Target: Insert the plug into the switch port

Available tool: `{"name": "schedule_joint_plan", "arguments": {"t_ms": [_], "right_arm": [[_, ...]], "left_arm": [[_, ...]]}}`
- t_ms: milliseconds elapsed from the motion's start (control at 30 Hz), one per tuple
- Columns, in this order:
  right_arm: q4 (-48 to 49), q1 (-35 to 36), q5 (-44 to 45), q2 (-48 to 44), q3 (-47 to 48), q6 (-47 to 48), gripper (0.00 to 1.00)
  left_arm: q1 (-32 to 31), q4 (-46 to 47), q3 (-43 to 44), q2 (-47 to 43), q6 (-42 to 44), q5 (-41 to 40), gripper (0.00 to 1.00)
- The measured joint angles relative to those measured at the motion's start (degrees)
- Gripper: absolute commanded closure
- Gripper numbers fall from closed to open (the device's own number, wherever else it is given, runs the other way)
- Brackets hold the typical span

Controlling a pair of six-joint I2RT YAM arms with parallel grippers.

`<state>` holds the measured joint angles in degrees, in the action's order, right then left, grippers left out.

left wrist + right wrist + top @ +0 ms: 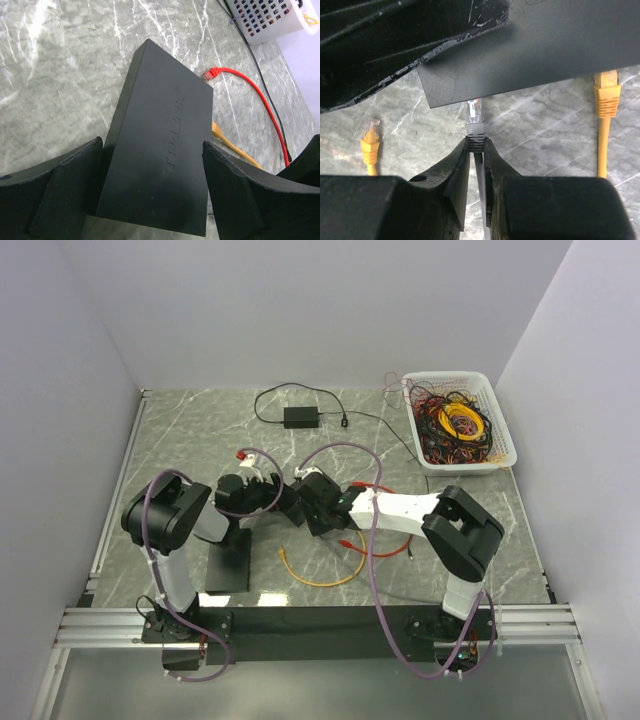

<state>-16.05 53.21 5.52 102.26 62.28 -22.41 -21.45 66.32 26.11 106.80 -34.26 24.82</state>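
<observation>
Grey marble tabletop (200, 420). I've got the right gripper (476, 146) pinched on the plug (474, 112): clear head, grey boot, tip at the switch (160, 115) edge. My left gripper (152, 170) is closing on the black switch, "TP-LINK" embossed on top. Beyond it a red cable (250, 90), then a white basket (452, 375) of cables.

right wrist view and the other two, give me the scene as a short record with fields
switch: black box, between the closing fingers of the left gripper
plug: clear plug with a grey boot, pinched at the boot by the right gripper
plug vs switch: tip meets the switch's edge; cannot tell whether it is in a port
yellow cable: loose on the table
red cable: loose on the table beyond the switch
basket: white, far right, full of tangled cables
</observation>
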Motion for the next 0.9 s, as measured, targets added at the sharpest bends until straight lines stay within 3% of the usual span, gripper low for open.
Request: {"name": "schedule_joint_plan", "arguments": {"t_ms": [267,733,900], "right_arm": [[1.4,0.0,1.2,1.5,-0.1,0.9,1.0],[1.2,0.0,2.4,2.1,0.1,1.3,1.0],[0.6,0.0,2.9,2.2,0.5,1.4,1.0]], "left_arm": [[0.7,2.4,1.4,3.4,0.4,0.4,0.43],[1.2,2.8,3.0,5.6,1.7,1.0,0.58],[1.2,2.9,3.6,6.1,2.3,1.8,0.72]]}}
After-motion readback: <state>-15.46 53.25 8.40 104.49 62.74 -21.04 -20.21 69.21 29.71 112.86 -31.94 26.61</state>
